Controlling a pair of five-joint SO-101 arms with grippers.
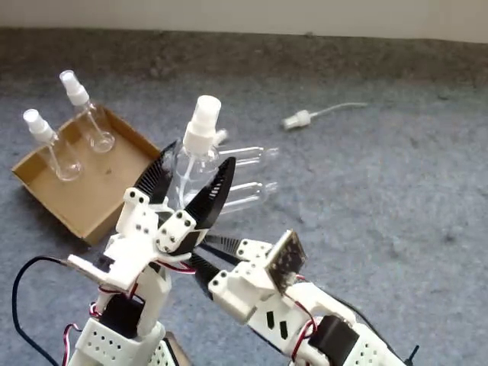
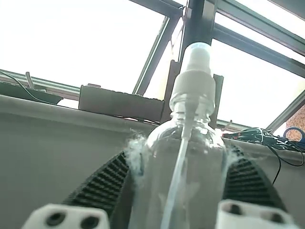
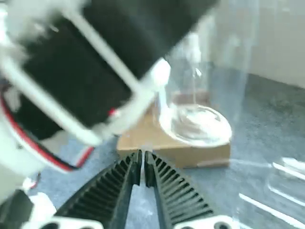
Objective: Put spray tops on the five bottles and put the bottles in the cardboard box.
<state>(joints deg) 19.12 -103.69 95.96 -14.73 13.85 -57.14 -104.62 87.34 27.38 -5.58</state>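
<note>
A clear bottle (image 1: 189,166) is being held roughly upright above the tabletop (image 1: 381,198), clamped between the jaws of the left gripper (image 1: 200,156). It is wearing a white spray top (image 1: 204,122) (the dip tube is showing through the clear wall in the left wrist view). Two more topped bottles, a nearer one (image 1: 57,151) and a farther one (image 1: 93,123), are standing side by side in the open cardboard box (image 1: 84,204). Two topless bottles, one (image 1: 248,154) beside the other (image 1: 248,195), are lying on their sides just beyond the held bottle. A loose spray top (image 1: 299,119) is lying farther off, its thin tube trailing away.
</note>
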